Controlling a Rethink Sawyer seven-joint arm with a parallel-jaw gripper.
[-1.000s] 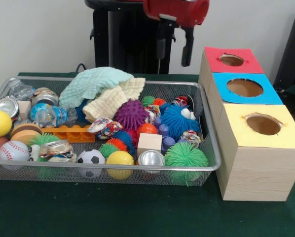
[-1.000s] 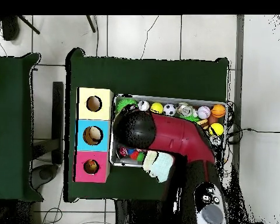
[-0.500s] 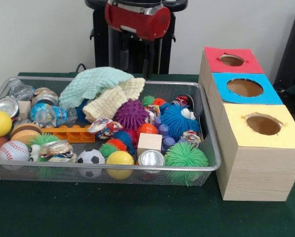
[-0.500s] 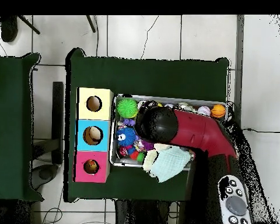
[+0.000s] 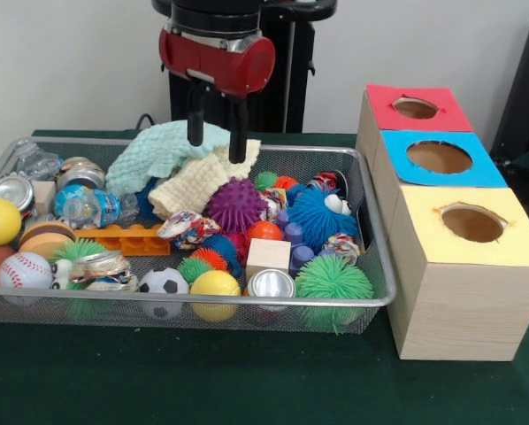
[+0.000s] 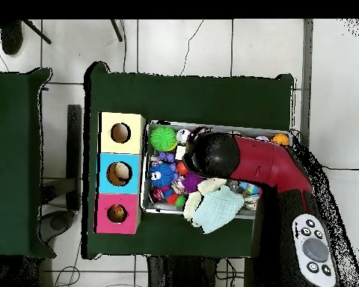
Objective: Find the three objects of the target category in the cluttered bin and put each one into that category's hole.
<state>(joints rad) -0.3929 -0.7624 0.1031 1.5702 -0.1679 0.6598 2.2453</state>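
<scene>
Two soft cloths (image 5: 189,164) lie in the bin (image 5: 377,266); the gripper (image 5: 217,142), fingers apart, hangs well clear of their folds, easy to pinch.

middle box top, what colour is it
Blue: the middle box, between the red-topped and yellow-topped ones, shows best in the front view.

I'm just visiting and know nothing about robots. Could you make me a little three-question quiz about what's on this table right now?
1. True or false: the gripper hangs with open jaws over the pale yellow knitted cloth.
2. The wooden box nearest the silver wire-mesh bin's front corner has which top? A red, B blue, C yellow.
3. Fill in: the small wooden cube sits just behind a shiny ____ can.

Key: 1 false; 2 C, the yellow-topped wooden box; 3 metal.
</scene>
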